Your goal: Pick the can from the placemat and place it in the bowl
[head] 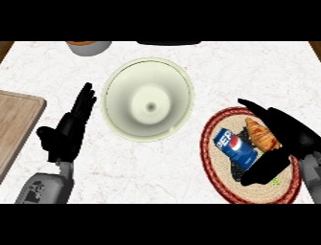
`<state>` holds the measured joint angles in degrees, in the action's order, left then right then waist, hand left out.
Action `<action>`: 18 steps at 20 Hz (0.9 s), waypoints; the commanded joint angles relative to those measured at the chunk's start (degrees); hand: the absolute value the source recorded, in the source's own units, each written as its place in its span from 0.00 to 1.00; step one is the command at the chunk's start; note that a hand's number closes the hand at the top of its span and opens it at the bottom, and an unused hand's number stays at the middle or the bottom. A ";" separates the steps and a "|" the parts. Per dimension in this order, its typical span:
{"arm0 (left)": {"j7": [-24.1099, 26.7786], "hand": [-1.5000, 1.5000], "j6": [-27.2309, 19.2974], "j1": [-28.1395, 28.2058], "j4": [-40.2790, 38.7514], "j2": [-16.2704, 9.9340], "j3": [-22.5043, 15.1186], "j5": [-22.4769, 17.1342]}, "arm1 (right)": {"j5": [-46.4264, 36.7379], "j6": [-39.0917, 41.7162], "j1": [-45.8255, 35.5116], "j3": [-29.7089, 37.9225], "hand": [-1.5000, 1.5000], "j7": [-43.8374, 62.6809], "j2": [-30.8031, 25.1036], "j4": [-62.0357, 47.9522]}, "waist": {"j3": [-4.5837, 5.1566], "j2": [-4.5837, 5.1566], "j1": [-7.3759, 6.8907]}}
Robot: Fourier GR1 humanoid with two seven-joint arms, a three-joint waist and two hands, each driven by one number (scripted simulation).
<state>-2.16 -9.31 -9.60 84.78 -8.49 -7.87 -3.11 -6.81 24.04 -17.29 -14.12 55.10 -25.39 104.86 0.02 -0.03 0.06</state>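
A blue cola can (235,149) lies on its side on the round woven placemat (223,186) with a red rim at the right. A croissant (262,135) lies on the mat just right of the can. My right hand (290,136) hovers over the mat, open, fingers stretched above the croissant and thumb (265,168) down below the can; it is not closed on the can. A large pale green bowl (149,99) stands at the centre, left of the mat. My left hand (69,125) rests open beside the bowl's left rim, fingers pointing up.
A wooden cutting board (4,134) lies along the left edge. A small bowl with orange contents (88,46) and a dark object (168,43) sit at the far edge. Wooden floor shows beyond both top corners of the marble counter.
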 commanded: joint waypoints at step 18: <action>-3.92 0.50 2.82 4.53 8.04 2.37 0.90 4.38 | -12.16 0.89 11.04 3.13 0.00 -6.26 8.81 -2.76 | -0.02 -0.03 -0.11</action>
<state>-3.98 -6.69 -7.93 87.90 -6.45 -5.83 -0.15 -16.20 25.09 -8.69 -10.82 48.81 -18.23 100.56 0.00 -0.03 0.01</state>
